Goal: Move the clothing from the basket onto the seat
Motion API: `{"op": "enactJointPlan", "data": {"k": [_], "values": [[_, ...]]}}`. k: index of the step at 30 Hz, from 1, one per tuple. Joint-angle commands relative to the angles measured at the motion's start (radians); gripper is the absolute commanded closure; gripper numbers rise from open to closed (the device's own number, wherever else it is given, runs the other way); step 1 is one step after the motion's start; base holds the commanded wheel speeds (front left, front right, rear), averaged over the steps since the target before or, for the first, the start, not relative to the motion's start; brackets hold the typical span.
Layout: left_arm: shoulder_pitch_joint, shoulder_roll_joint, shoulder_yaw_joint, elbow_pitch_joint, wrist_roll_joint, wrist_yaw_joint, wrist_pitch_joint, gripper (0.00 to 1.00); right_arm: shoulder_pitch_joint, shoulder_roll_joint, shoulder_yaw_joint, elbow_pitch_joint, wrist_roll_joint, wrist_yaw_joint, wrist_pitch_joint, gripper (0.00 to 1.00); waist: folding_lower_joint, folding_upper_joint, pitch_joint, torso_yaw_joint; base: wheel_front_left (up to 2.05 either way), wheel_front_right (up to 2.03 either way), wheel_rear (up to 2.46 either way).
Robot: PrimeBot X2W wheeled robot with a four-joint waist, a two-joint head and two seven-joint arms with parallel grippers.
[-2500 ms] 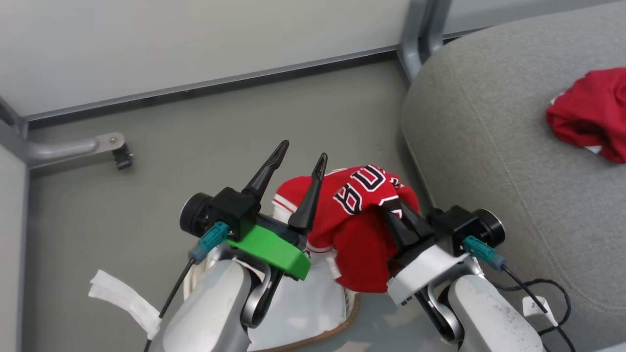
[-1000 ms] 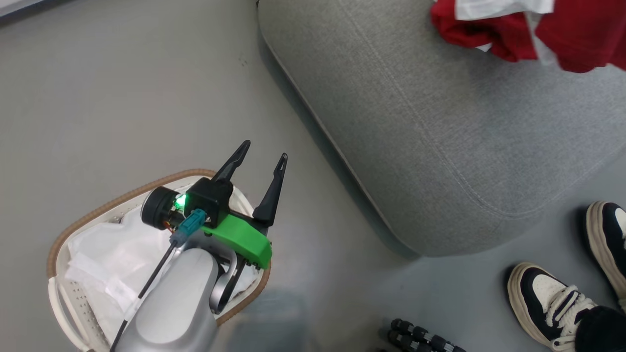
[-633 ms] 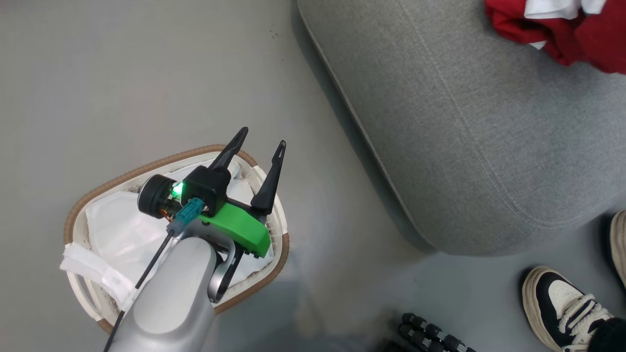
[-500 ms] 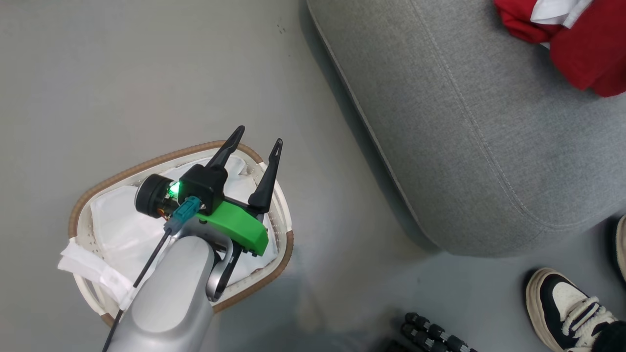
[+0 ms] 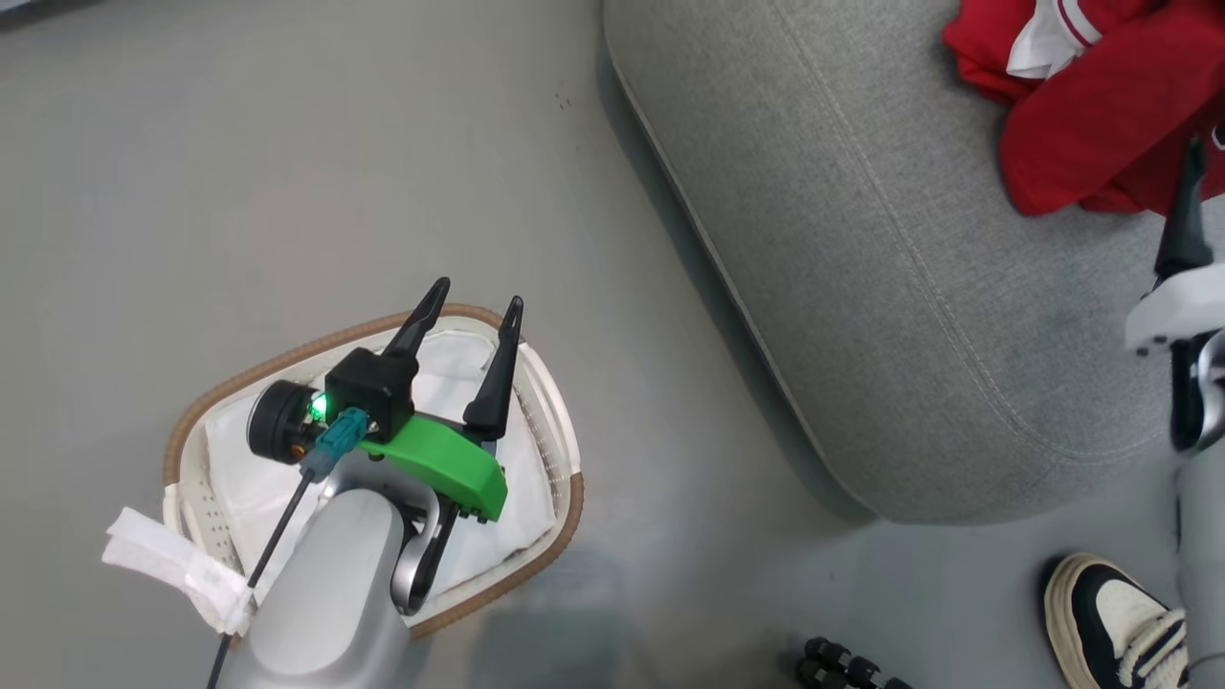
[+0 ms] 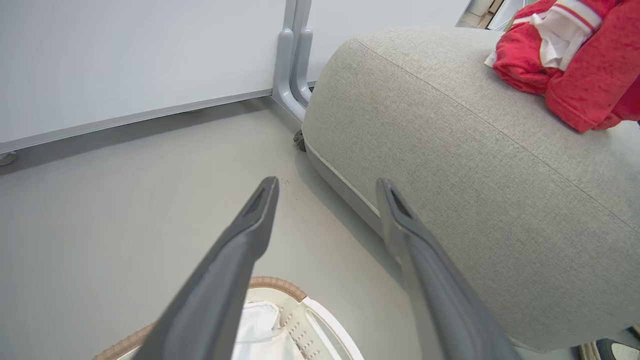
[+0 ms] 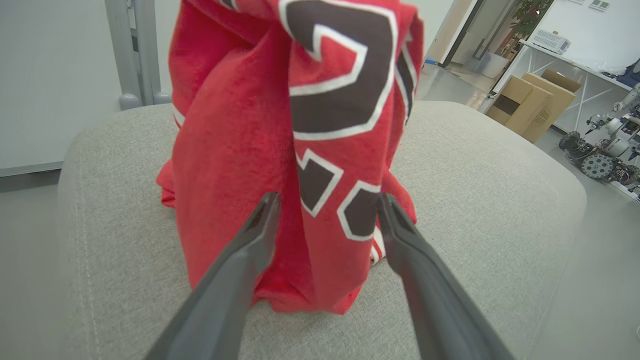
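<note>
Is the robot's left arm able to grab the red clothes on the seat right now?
Probably not from there. The left gripper hangs open over the basket, and a wide stretch of seat lies between it and the clothing. Nothing blocks the way; it just looks too far off.

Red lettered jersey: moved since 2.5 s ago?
Yes: the red jersey went from above the white perforated plastic basket onto the grey fabric seat cushion.

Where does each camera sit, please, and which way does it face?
Head view: on the head, facing down at laundry basket and sofa cushion; left fingers, right fingers show.
Left wrist view: above the basket, facing the cushion along its open fingers.
Right wrist view: over the cushion, facing the jersey between its open fingers.
All share the red clothing.
</note>
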Motion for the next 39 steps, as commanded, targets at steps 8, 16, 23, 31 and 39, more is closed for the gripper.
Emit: {"op": "enactJointPlan", "data": {"k": [8,16,23,31,39], "values": [[0.082,-0.023,0.085,-0.018,0.025,-0.002,-0.001,0.0,0.149,0.038,0.106,-0.026,0.002,-0.001,-0.002,0.0,0.0,-0.0001,-0.09,0.069,0.0,0.0,0.0],[0.165,-0.046,0.193,-0.07,0.096,0.025,-0.001,0.0,0.206,0.066,0.235,-0.097,0.046,-0.001,-0.002,0.0,0.0,-0.0001,-0.157,0.164,0.0,0.0,0.0],[0.23,-0.053,0.283,-0.121,0.135,0.055,-0.001,0.0,0.208,0.098,0.305,-0.148,0.062,-0.001,-0.002,0.0,0.0,-0.0001,-0.204,0.247,0.0,0.0,0.0],[0.293,-0.055,0.375,-0.138,0.156,0.092,-0.001,0.0,0.222,0.119,0.391,-0.138,0.072,-0.001,-0.002,0.0,0.0,-0.0001,-0.251,0.293,0.0,0.0,0.0],[0.369,-0.055,0.41,-0.147,0.133,0.084,-0.001,0.0,0.299,0.131,0.417,-0.137,0.082,-0.001,-0.002,0.0,0.0,-0.0001,-0.33,0.318,0.0,0.0,0.0]]}}
